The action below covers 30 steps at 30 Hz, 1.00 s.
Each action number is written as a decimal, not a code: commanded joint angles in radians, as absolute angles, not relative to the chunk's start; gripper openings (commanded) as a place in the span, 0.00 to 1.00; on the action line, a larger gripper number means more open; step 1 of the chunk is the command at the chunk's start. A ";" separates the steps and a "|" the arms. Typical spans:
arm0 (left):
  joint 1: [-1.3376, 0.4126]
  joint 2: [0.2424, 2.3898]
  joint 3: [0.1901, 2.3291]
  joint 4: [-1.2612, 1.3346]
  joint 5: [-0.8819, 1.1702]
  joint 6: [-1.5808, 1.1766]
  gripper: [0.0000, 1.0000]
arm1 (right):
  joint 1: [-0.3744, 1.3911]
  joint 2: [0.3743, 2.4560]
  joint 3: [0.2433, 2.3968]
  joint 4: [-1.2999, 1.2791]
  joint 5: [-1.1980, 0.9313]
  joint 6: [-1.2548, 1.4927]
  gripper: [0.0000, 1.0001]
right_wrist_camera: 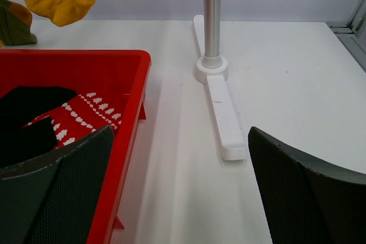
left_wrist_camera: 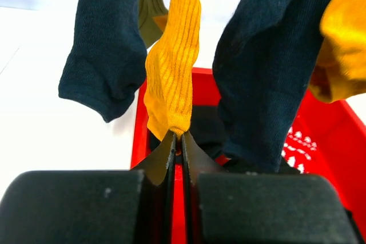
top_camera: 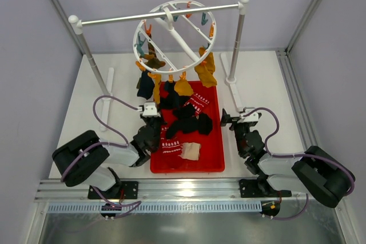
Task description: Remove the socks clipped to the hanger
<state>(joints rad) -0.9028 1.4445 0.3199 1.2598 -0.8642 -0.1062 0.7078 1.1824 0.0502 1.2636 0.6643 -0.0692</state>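
Below the hanger (top_camera: 180,38), the left pincer (left_wrist_camera: 178,137) is pinching a soft, light mustard sock (left_wrist_camera: 174,67) by its toe, likely a sound hold, while the right pincer (right_wrist_camera: 180,138) is gaping wide.

— What are the socks (left_wrist_camera: 174,78) made of?
— Ribbed knit cloth, matt and soft. The red tray (right_wrist_camera: 74,55) is glossy plastic.
— And the bar (top_camera: 160,15)?
— Shiny silver metal. The hanger (top_camera: 184,43) looks like smooth white plastic, and the counter (right_wrist_camera: 286,72) is matt white.

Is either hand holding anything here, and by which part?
The left hand pinches the hanging mustard-yellow sock by its bottom tip. The right hand is open and empty.
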 commanded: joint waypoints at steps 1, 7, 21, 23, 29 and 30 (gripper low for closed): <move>-0.899 1.468 0.337 1.477 -0.875 -0.054 0.00 | 0.715 1.178 0.017 1.398 0.643 -0.063 1.00; -0.899 1.470 0.284 1.545 -0.809 -0.052 0.00 | 0.730 1.218 0.058 1.361 0.598 -0.106 1.00; -0.899 1.143 0.161 1.319 -0.491 -0.155 0.00 | 0.897 1.171 0.172 1.252 0.669 -0.255 1.00; -0.899 1.094 0.141 1.305 -0.463 -0.163 0.00 | 0.923 1.123 0.202 1.142 0.643 -0.235 1.00; -0.900 1.022 0.129 1.224 -0.414 -0.175 0.00 | 0.969 0.950 0.421 0.760 0.462 -0.134 1.00; -0.899 1.017 0.124 1.224 -0.411 -0.176 0.00 | 0.997 0.942 0.452 0.721 0.412 -0.130 1.00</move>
